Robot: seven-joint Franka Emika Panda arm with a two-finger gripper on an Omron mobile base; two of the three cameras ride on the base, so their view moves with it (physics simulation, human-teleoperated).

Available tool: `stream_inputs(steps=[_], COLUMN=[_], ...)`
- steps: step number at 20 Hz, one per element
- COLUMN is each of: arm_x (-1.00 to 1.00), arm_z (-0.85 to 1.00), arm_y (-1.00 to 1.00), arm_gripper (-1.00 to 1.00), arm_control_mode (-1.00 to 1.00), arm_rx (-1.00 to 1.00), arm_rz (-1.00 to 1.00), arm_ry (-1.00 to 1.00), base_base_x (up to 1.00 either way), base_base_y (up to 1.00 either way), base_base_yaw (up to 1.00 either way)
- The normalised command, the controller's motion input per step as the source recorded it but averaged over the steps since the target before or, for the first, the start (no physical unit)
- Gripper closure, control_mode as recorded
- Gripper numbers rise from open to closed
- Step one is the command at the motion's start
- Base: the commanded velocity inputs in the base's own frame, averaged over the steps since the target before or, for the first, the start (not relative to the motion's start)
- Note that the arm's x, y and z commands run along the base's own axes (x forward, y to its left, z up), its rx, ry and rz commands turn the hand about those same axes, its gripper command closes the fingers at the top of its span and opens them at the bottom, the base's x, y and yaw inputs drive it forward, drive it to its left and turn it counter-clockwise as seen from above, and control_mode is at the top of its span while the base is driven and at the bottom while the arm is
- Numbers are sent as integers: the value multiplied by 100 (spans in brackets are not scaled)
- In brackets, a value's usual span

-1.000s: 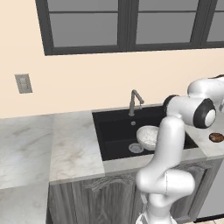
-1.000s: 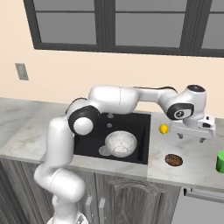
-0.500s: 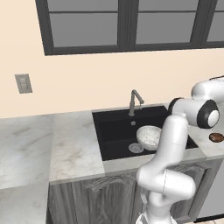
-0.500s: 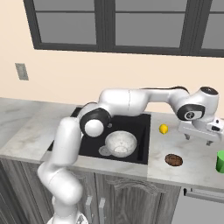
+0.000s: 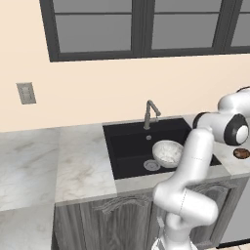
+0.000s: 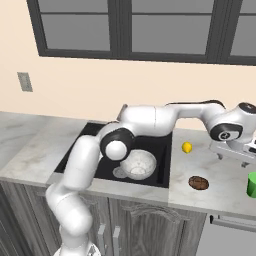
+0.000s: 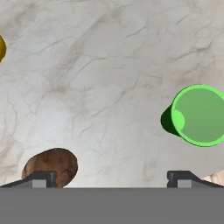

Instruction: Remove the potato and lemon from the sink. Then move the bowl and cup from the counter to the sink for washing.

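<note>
- The cup stands upright on the marble counter right of the sink, a bright green tapered tumbler with a smooth, plain wall and a round open mouth; from the right base camera it sits at the far right edge.
- The gripper hangs over that counter with its fingers spread wide and nothing between them; the cup lies just off its right fingertip.
- The potato is out on the counter, a rough, mottled brown lump touching the left fingertip's spot in the hand view; seen from the right base it lies near the counter's front edge.
- The lemon rests further back on the same counter, small, glossy yellow, just beside the basin's rim.
- The bowl sits inside the sink, wide and round, whitish-grey with dark speckles; from the left base camera it lies beside the round grey drain.
- The sink is a matte black rectangle with a grey angled faucet behind it.
- The counter is pale veined marble over dark wood-grain cabinets.
- No writing can be read anywhere.
</note>
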Motion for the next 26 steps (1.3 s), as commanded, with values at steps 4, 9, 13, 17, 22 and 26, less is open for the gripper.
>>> stream_inputs(steps=[4,9,13,17,22,26], arm_x=[14,17,10,4,1,5], arm_z=[-16,-9,-5,-5,-7,-8], arm_y=[-17,-19,-21,-20,-20,-15], arm_gripper=[-100,-100,-100,-100,-100,-100], arm_control_mode=[-100,-100,-100,-100,-100,-100], arm_rx=[0,-2,-1,0,0,0], arm_rz=[-2,-3,-2,-2,-2,-2], arm_ry=[-1,0,0,0,0,0], base_base_x=[0,0,0,0,0,0], base_base_y=[0,0,0,0,0,0], base_base_yaw=[0,0,0,0,0,0])
